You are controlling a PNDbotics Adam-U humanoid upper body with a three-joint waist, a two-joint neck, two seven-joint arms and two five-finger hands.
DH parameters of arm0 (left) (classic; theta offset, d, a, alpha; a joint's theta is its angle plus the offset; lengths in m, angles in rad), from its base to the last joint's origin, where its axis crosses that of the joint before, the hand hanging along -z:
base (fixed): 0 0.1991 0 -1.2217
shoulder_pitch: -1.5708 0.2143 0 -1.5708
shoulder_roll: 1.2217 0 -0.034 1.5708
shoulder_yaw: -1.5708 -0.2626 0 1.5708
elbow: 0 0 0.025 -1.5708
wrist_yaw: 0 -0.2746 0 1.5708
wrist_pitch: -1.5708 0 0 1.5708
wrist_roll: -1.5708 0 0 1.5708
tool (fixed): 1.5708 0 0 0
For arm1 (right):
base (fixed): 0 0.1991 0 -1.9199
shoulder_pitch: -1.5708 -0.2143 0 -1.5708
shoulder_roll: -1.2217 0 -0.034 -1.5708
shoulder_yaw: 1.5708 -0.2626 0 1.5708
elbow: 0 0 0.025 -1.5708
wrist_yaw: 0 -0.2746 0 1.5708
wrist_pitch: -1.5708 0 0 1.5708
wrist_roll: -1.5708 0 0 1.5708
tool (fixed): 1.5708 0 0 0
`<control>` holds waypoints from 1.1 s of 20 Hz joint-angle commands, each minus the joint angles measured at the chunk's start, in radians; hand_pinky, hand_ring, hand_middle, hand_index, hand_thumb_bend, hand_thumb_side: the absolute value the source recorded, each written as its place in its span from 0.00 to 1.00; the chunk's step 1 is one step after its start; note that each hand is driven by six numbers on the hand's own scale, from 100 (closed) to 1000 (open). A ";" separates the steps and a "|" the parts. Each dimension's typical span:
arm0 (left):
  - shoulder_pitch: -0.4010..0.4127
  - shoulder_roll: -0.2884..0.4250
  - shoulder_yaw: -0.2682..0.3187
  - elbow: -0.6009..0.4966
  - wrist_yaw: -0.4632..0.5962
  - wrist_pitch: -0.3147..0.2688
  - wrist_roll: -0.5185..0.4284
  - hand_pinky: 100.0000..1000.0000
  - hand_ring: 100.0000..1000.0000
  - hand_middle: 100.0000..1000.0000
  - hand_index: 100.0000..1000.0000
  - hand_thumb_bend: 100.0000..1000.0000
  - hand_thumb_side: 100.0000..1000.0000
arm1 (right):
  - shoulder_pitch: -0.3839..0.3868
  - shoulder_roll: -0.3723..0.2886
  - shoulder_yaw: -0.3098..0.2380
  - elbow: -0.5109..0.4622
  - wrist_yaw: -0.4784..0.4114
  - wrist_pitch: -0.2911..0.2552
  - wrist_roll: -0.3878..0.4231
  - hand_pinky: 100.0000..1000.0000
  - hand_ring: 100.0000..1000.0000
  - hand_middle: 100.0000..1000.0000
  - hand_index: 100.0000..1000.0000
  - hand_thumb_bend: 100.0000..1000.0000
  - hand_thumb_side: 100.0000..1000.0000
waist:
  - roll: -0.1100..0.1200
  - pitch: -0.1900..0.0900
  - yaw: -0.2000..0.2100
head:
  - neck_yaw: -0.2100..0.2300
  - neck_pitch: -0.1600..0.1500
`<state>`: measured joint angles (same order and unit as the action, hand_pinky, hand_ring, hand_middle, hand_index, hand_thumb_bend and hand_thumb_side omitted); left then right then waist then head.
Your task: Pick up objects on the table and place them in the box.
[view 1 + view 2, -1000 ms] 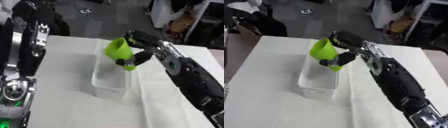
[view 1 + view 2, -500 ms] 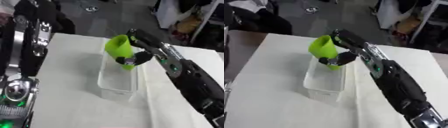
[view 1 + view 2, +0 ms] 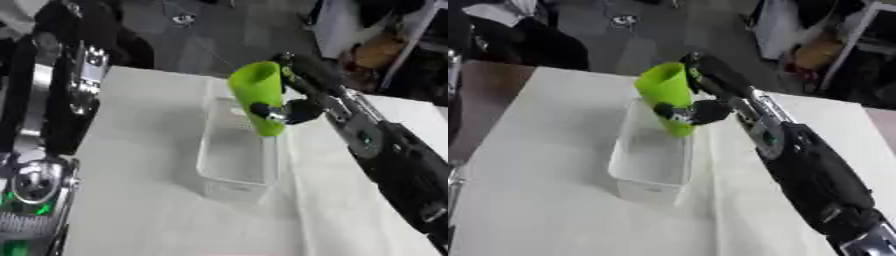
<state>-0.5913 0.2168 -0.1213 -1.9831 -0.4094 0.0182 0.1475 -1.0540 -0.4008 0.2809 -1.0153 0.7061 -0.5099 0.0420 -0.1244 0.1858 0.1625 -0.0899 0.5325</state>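
In the left eye view, the right robot hand (image 3: 293, 95) came in from the right side of the tabletop (image 3: 140, 200) and held a green cup (image 3: 259, 102). Its thumb pressed on the front of the cup and its fingers were curled behind the wall of the cup, so the cup was pinched between them. The cup was tilted, with its open mouth turned up and toward the far edge of the tabletop and its narrow bottom pointing down. The bottom of the cup was over the far right part of a clear plastic box (image 3: 234, 162), close to the right wall of the box; I could not tell if it touched the box. The box stood near the middle of the white tabletop, with its long side running from the near edge toward the far edge. I could see nothing lying inside it. The left arm (image 3: 52, 115) stood at the left edge of the tabletop, black with silver parts, and its hand was raised.

In the right eye view, the same right robot hand (image 3: 702, 97) gripped the green cup (image 3: 667, 97) in the same way, with the thumb in front and the fingers behind. The cup hung above the far end of the clear box (image 3: 654, 160), slightly to its right side. The forearm (image 3: 807, 170) stretched from the hand toward the near right corner of the tabletop (image 3: 544, 200).
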 commanded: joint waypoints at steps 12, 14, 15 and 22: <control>-0.014 0.007 0.001 -0.017 -0.002 -0.003 -0.004 0.41 0.52 0.74 0.82 0.19 0.97 | -0.004 -0.035 -0.017 -0.016 -0.008 0.052 0.068 0.78 0.85 0.89 0.91 0.52 1.00 | 0.004 -0.016 -0.002 | 0.000 -0.013; -0.015 0.006 0.001 -0.017 -0.002 -0.003 -0.004 0.41 0.52 0.74 0.82 0.19 0.97 | -0.003 -0.036 -0.015 -0.017 -0.004 0.053 0.077 0.80 0.87 0.90 0.92 0.56 1.00 | 0.003 -0.017 -0.001 | 0.002 -0.012; -0.015 0.006 0.001 -0.017 -0.002 -0.003 -0.004 0.41 0.52 0.74 0.82 0.19 0.97 | -0.003 -0.036 -0.014 -0.017 -0.003 0.053 0.083 0.84 0.90 0.92 0.95 0.61 1.00 | 0.003 -0.017 -0.001 | 0.003 -0.012; -0.015 0.008 0.000 -0.017 -0.003 -0.003 -0.005 0.41 0.52 0.74 0.82 0.19 0.97 | -0.007 -0.041 -0.013 -0.032 0.008 0.049 0.113 0.87 0.92 0.94 0.96 0.68 1.00 | 0.003 -0.019 -0.002 | 0.011 -0.014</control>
<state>-0.5912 0.2170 -0.1229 -1.9831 -0.4095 0.0168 0.1454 -1.0441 -0.4066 0.2745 -1.0249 0.7114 -0.4620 0.1502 -0.1259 0.1858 0.1625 -0.0869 0.5316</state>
